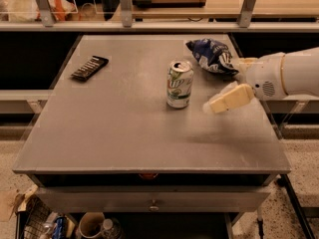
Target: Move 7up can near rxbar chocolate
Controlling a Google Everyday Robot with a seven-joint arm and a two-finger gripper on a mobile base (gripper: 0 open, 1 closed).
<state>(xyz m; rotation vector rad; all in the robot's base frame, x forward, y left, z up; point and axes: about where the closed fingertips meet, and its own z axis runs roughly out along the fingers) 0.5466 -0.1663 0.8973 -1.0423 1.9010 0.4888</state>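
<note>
Right now you'll see your end effector [226, 83] hovering open and empty over the bench's [124, 133] right side, near the upright soda can [179, 83]. The chocolate bar [89, 67] lies well apart, far left.

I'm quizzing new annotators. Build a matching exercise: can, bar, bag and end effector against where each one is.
Things:
1. can
2. bar
3. bag
4. end effector

Places:
A. far left part of the table
B. above the table's right side, just right of the can
C. upright near the table's middle
D. far right part of the table, beyond the end effector

Pairs: 1-C, 2-A, 3-D, 4-B
</note>
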